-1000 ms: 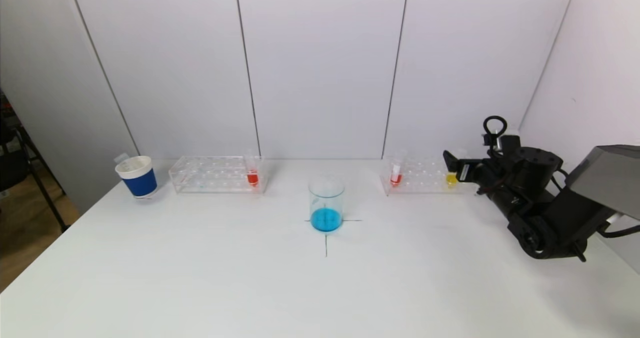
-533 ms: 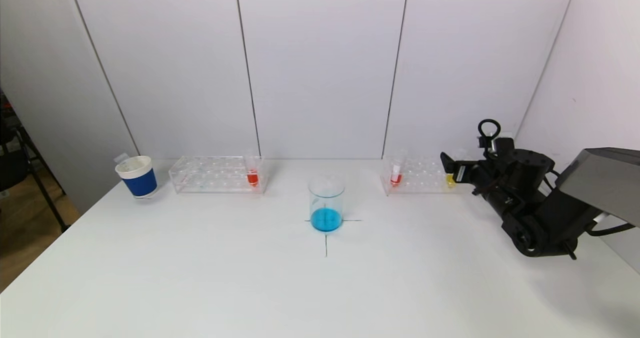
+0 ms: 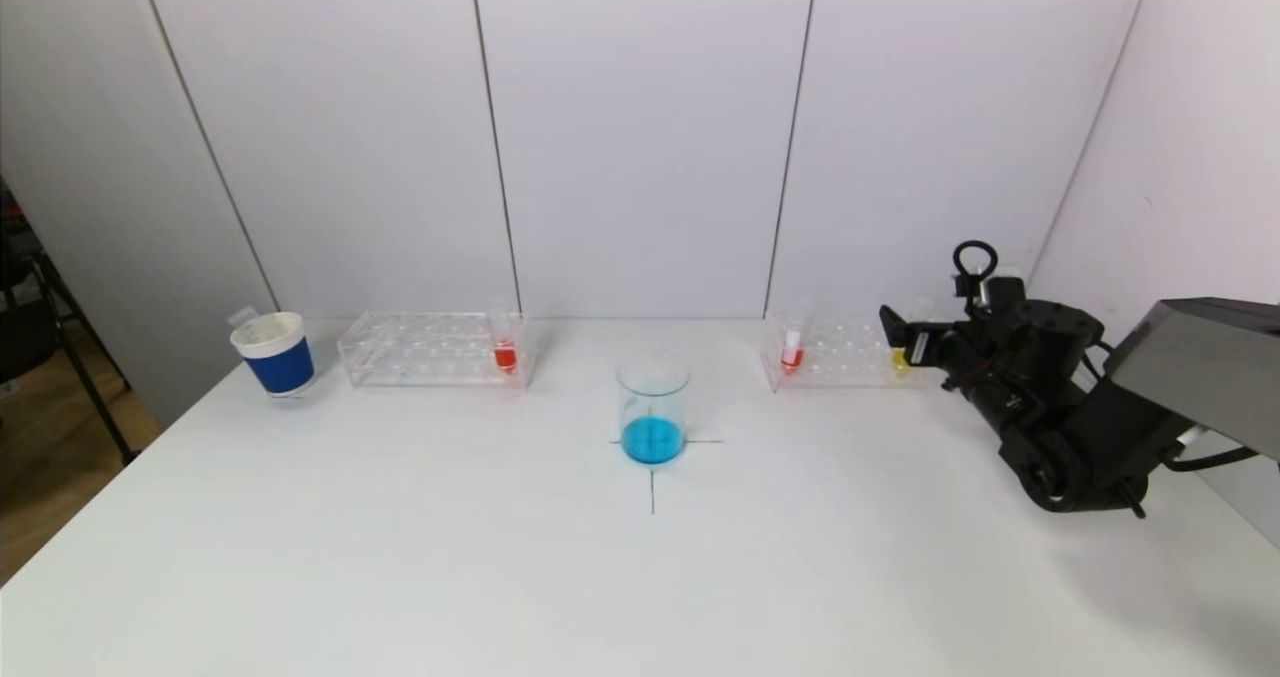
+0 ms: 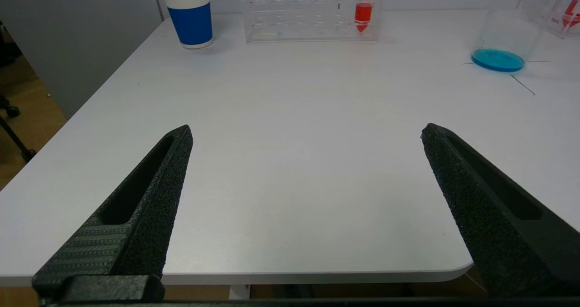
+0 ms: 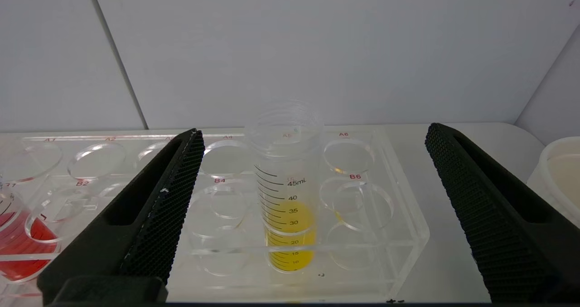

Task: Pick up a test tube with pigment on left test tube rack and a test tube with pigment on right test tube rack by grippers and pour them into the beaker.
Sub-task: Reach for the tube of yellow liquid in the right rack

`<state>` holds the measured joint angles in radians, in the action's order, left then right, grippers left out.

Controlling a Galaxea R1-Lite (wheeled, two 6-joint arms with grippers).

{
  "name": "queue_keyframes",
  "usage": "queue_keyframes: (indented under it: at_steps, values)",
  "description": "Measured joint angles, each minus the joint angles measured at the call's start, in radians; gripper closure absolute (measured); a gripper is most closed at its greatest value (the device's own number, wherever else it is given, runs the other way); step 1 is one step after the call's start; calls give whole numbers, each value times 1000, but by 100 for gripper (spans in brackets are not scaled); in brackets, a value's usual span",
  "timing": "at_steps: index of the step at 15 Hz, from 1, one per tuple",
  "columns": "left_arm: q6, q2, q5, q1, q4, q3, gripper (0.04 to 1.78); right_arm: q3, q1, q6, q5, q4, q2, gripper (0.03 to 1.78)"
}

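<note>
White table (image 3: 400, 557), items as they stand:

Beaker (image 3: 653, 407): centre of the table on a drawn cross mark, upright, blue liquid in its base.

Left test tube rack (image 3: 435, 349): clear, at the back left. One tube with red pigment (image 3: 505, 355) stands upright at its end nearest the beaker.

Blue paper cup (image 3: 273, 353): just beyond the left rack's outer end.

Right test tube rack (image 3: 850, 352): clear, at the back right. A red-pigment tube (image 3: 791, 349) stands at its inner end; a tube with yellow pigment (image 5: 285, 198) stands upright near its outer end, in the front row.

Right gripper (image 5: 312, 162): at the right rack's outer end, released, its two fingers (image 5: 158, 207) spread wide on either side of the yellow tube without touching it.

Left gripper (image 4: 308, 139): high over the table's near edge, released wide, holding nothing, well apart from the left rack.
</note>
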<state>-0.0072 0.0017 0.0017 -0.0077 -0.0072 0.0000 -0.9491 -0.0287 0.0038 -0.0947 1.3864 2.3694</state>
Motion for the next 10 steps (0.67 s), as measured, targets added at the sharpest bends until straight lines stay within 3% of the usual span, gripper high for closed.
queue_keyframes:
  at_steps: [10]
  values:
    - [0,0,0,0,0,0,6,-37,-1,-1,5,-1,26,4]
